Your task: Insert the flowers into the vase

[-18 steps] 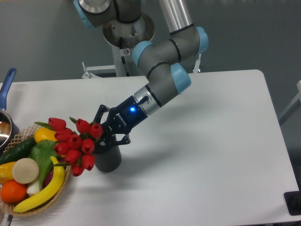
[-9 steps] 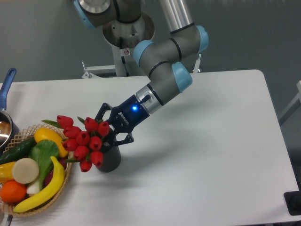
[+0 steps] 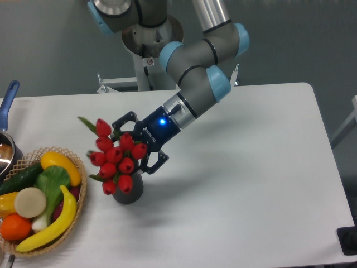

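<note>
the stems of the red tulip bunch (image 3: 116, 159) are hidden behind the buds and the gripper (image 3: 135, 146), so it is not possible to see whether the black fingers (image 3: 158, 161) touch them; the fingers reach into the right side of the bunch and are wide open, but any contact is covered; the mouth of the dark grey vase (image 3: 130, 192) is also hidden, because the lowest buds hang in front of it, and one cannot tell if any stem is already inside; only the lower part of the vase shows, a matte cylinder standing upright on the white table (image 3: 245, 167); the tulips are smooth oval buds with a few pointed green leaves, one leaf sticking up to the left; the bunch is tilted and sits directly above the vase, just beside the wicker basket (image 3: 78, 209); the grey and light blue arm (image 3: 195, 78) comes down from the upper middle, and a blue light glows on the gripper body; the basket at the lower left is cut by the picture edge and holds a banana (image 3: 50, 226), a yellow pepper (image 3: 56, 162), a cucumber (image 3: 19, 177), an orange (image 3: 14, 226) and a white round piece (image 3: 29, 202); a pot with a blue handle (image 3: 8, 103) is cut off at the left edge.
</note>
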`<act>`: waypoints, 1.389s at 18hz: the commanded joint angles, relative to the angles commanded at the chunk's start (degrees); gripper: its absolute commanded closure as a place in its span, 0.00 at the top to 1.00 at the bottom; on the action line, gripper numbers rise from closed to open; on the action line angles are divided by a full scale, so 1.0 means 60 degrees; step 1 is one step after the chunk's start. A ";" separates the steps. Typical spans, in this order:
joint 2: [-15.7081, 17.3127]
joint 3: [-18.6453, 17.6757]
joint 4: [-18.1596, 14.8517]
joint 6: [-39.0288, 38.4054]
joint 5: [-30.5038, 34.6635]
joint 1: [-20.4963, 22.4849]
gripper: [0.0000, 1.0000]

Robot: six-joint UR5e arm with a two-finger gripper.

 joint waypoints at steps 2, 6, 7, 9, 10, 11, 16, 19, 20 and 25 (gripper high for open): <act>0.0162 -0.0132 0.0000 -0.0015 0.0134 0.0000 1.00; 0.0484 -0.0162 -0.0015 0.0000 0.0922 0.0015 1.00; 0.0601 -0.0162 -0.0029 0.0000 0.1215 0.0000 1.00; 0.0719 -0.0162 -0.0029 0.0000 0.1670 0.0000 1.00; 0.0748 -0.0148 -0.0029 0.0000 0.1832 0.0015 1.00; 0.0836 -0.0104 -0.0029 -0.0015 0.1964 0.0015 1.00; 0.1596 0.0071 -0.0015 0.0365 0.3733 0.0540 1.00; 0.2475 0.0276 -0.0044 0.0410 0.5067 0.1243 1.00; 0.2651 0.0350 -0.0058 0.0410 0.5448 0.1506 1.00; 0.2843 0.0658 -0.0088 0.1154 0.6651 0.2547 1.00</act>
